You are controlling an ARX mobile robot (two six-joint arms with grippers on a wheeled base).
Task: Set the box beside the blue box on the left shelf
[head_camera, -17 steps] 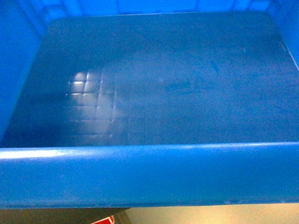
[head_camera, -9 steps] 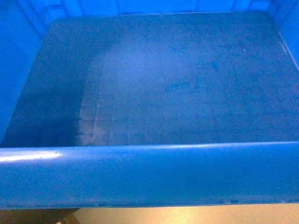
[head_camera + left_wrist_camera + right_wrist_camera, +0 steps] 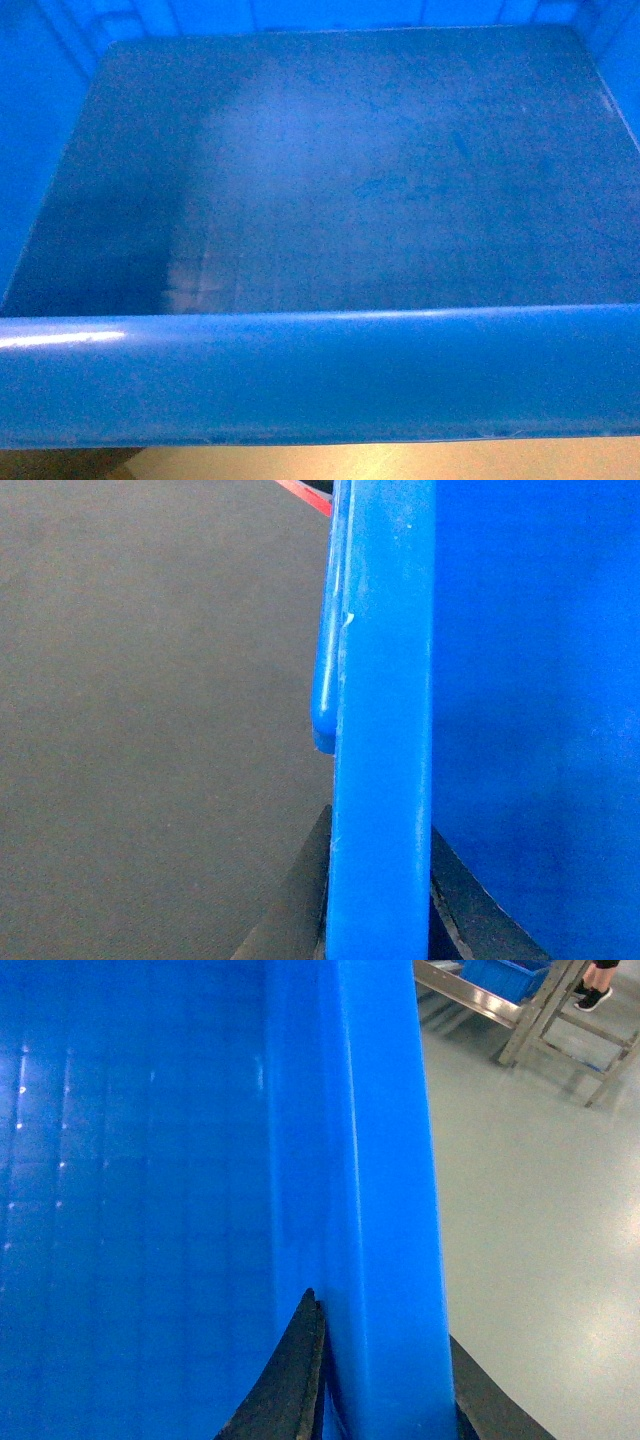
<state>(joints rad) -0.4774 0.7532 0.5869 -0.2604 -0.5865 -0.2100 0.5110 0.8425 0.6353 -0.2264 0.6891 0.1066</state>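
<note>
The box (image 3: 330,170), a large bright-blue crate, fills the head view; I look down onto its smooth floor, with its thick near rim (image 3: 320,370) across the bottom. My left gripper (image 3: 380,825) is shut on the box's left rim (image 3: 385,680), one black finger (image 3: 300,900) on each side of it. My right gripper (image 3: 382,1318) is shut on the right rim (image 3: 385,1140) in the same way, with one finger (image 3: 290,1380) inside the wall. The left shelf is out of view.
Far off in the right wrist view, a grey metal rack (image 3: 500,1005) carries another blue crate (image 3: 505,972), and a person's shoe (image 3: 594,998) shows beside it. Pale grey floor (image 3: 540,1210) lies to the right, dark floor (image 3: 150,730) to the left.
The bright grid reflection on the box floor has faded and shrunk. The red piece seen under the near rim has gone from view, so the scene below has shifted.
</note>
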